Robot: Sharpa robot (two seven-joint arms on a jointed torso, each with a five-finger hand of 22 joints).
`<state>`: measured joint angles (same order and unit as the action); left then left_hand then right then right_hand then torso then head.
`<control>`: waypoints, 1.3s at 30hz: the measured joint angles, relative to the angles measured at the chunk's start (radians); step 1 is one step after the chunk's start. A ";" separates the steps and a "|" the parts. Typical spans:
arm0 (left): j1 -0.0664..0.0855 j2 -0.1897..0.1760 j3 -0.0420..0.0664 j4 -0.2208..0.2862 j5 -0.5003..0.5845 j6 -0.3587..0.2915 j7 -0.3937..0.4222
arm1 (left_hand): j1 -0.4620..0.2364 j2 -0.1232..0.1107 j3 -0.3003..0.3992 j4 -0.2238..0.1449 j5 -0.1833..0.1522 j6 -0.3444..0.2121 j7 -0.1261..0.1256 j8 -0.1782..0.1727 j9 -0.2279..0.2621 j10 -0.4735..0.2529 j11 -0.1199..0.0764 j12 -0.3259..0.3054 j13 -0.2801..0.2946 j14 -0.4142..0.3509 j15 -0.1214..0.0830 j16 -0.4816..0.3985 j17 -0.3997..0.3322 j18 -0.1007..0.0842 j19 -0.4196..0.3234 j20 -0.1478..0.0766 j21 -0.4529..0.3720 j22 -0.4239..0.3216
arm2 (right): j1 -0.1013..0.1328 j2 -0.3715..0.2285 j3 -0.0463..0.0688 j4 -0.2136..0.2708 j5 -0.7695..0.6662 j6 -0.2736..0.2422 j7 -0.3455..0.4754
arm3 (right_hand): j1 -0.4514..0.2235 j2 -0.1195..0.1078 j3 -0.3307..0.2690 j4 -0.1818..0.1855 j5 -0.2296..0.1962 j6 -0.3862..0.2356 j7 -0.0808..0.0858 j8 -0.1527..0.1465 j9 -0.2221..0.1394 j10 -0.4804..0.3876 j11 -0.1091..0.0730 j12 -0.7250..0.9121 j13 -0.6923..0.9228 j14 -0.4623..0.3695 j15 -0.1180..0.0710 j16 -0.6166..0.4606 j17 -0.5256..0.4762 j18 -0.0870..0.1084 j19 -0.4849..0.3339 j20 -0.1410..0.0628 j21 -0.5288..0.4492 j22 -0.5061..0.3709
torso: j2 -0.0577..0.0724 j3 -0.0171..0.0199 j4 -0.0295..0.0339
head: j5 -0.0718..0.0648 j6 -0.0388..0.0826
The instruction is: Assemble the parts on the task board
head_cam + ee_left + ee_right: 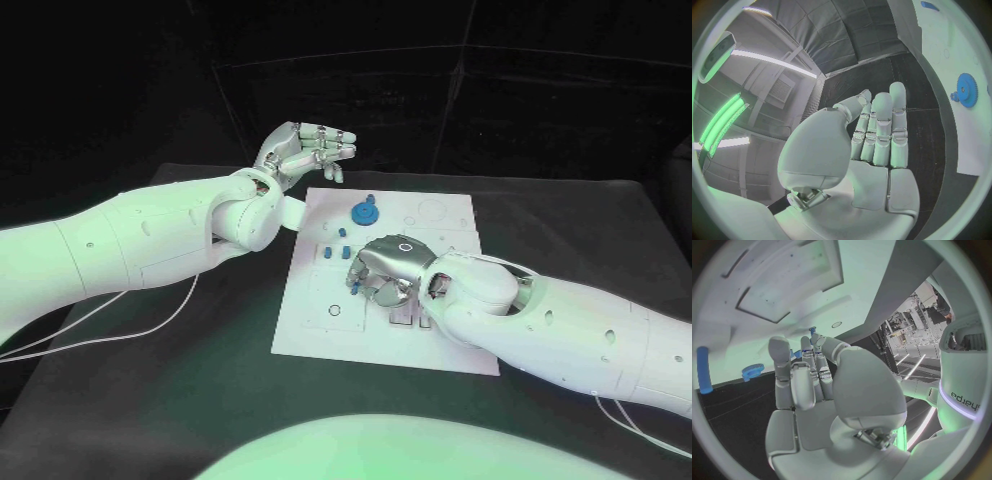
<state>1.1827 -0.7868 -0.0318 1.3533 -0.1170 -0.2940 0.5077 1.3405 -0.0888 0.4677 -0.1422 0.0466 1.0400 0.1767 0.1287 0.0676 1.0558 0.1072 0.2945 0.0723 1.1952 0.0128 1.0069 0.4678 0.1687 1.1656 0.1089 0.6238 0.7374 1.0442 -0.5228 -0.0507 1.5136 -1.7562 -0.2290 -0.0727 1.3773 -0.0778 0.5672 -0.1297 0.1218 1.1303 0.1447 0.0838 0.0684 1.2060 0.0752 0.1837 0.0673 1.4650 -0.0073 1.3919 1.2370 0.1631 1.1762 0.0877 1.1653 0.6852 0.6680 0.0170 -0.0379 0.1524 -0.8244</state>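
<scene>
The white task board (325, 320) lies in the middle of the black table. A blue gear (366, 211) stands near its far edge, and small blue pieces (336, 251) lie just in front of it. My right hand (387, 268) hovers low over the board's middle with its fingers curled down. In the right wrist view the thumb and a fingertip meet on a small blue peg (812, 330); the head view shows that peg (355, 288) under the fingertips. My left hand (307, 150) is raised beyond the board's far left corner, fingers close together and holding nothing. The left wrist view shows the gear (965, 90) beside that hand (873, 145).
A rectangular recess (779, 295) and round holes (335, 311) mark the board. A blue bar (703, 369) lies on the board beside the gear (752, 372). Thin white cables (130, 325) trail over the table at the left. Black table (577, 230) surrounds the board.
</scene>
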 measured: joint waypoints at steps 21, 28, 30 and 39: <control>0.000 0.000 0.000 0.000 0.000 0.005 -0.002 | 0.000 0.000 0.000 0.000 0.000 0.000 0.000 0.000 0.000 -0.003 -0.004 0.004 0.000 -0.004 0.004 0.000 -0.001 0.000 0.000 0.000 0.000 0.000 | 0.002 0.014 -0.009 -0.003 -0.030 0.021 -0.019 | -0.004 -0.004 0.000 0.000 0.000 0.003 0.003 -0.004 -0.001 0.000 0.000 0.000 0.001 0.000 0.000 0.000 -0.001 0.000 -0.004 0.004 0.000 -0.003 | 0.000 0.0000 0.0001 | 0.003 -0.004; 0.001 0.000 0.000 -0.002 0.000 0.006 -0.005 | 0.000 0.000 0.000 0.000 0.000 0.000 0.000 0.000 0.000 -0.007 0.000 0.004 0.000 -0.004 0.004 0.000 -0.001 0.000 0.000 0.000 0.000 0.000 | 0.003 0.013 -0.023 0.004 -0.033 0.022 -0.021 | -0.009 -0.009 -0.003 0.003 0.000 0.001 0.002 -0.004 0.001 0.000 0.000 0.000 0.001 0.000 0.000 0.000 -0.001 0.000 -0.004 0.004 0.000 -0.003 | 0.000 -0.0001 0.0001 | 0.004 -0.006; 0.001 0.000 0.000 -0.002 0.000 0.007 -0.006 | 0.000 0.000 0.000 0.000 0.000 0.000 0.000 0.000 0.000 -0.007 0.000 0.004 0.000 -0.004 0.004 0.000 -0.001 0.000 0.000 0.000 0.000 0.000 | 0.004 0.012 -0.024 0.004 -0.034 0.021 -0.021 | -0.009 -0.009 -0.006 0.006 0.000 0.001 0.002 -0.006 0.001 0.000 0.000 -0.002 0.001 0.000 0.000 0.000 -0.001 0.000 -0.004 0.004 0.000 -0.003 | 0.000 -0.0001 0.0001 | 0.004 -0.007; 0.001 0.000 0.000 -0.004 0.000 0.008 -0.011 | 0.000 0.000 0.000 0.000 0.000 0.000 0.000 0.000 0.000 -0.007 0.000 0.004 0.000 -0.004 0.004 0.000 -0.001 0.000 0.000 0.000 0.000 0.000 | 0.003 0.010 -0.027 0.003 -0.032 0.015 -0.022 | -0.045 -0.036 -0.019 0.013 0.000 -0.076 0.034 -0.023 -0.007 -0.098 0.032 -0.060 -0.001 0.002 0.024 -0.010 -0.030 0.000 -0.038 0.025 -0.025 -0.057 | -0.001 -0.0001 0.0001 | 0.005 -0.007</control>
<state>1.1833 -0.7869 -0.0318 1.3497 -0.1167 -0.2858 0.4972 1.3405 -0.0889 0.4678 -0.1421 0.0466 1.0400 0.1767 0.1287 0.0677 1.0487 0.1072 0.2980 0.0725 1.1917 0.0164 1.0069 0.4671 0.1687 1.1656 0.1088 0.6238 0.7373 1.0476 -0.5128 -0.0780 1.5165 -1.7882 -0.2142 -0.0947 1.3327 -0.1141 0.5486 -0.1166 0.1221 1.0546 0.1789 0.0607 0.0611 1.1081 0.1075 0.1238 0.0667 1.4667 0.0168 1.3818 1.2066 0.1631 1.1385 0.1127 1.1405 0.6280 0.6674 0.0169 -0.0378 0.1572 -0.8315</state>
